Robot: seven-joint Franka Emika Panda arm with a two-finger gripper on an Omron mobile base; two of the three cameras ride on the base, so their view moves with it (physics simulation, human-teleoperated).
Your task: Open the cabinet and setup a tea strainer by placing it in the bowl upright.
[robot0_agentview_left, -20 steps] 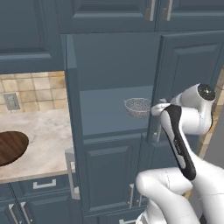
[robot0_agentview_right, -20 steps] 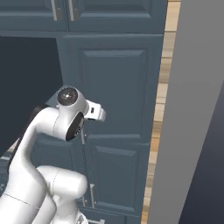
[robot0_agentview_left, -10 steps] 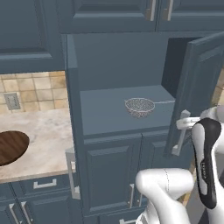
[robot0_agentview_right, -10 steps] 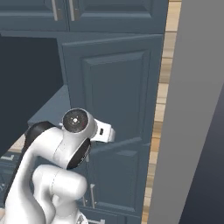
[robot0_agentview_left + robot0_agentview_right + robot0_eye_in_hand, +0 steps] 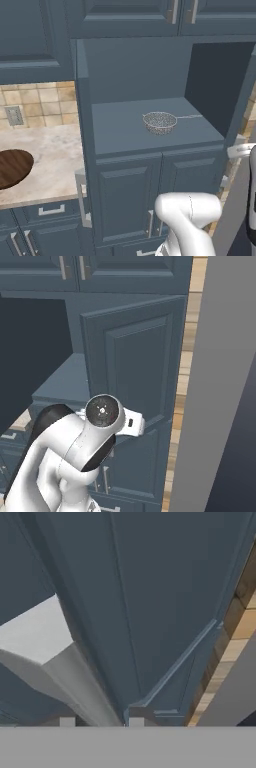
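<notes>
Standing with both doors swung wide, the cabinet shows its dark inside and a flat blue shelf at the middle height; in the right base view its right door is turned out toward the camera, with a grey wall and a strip of beige tiled wall just beside it. Below the shelf there are two shorter blue doors with small vertical handles. To the left of the cabinet lies a pale stone counter under a beige tiled wall, and drawers with horizontal handles are under the counter. On this counter, at the left edge of the left base view, rests the bowl, dark brown and partly cut off by the frame. The tea strainer sits upright on the cabinet shelf, well apart from the bowl, its thin wire handle pointing to the right. The gripper is close to the outer face of the right door in the hand view; only the two small tips are seen, so I cannot tell if they pinch something or not
</notes>
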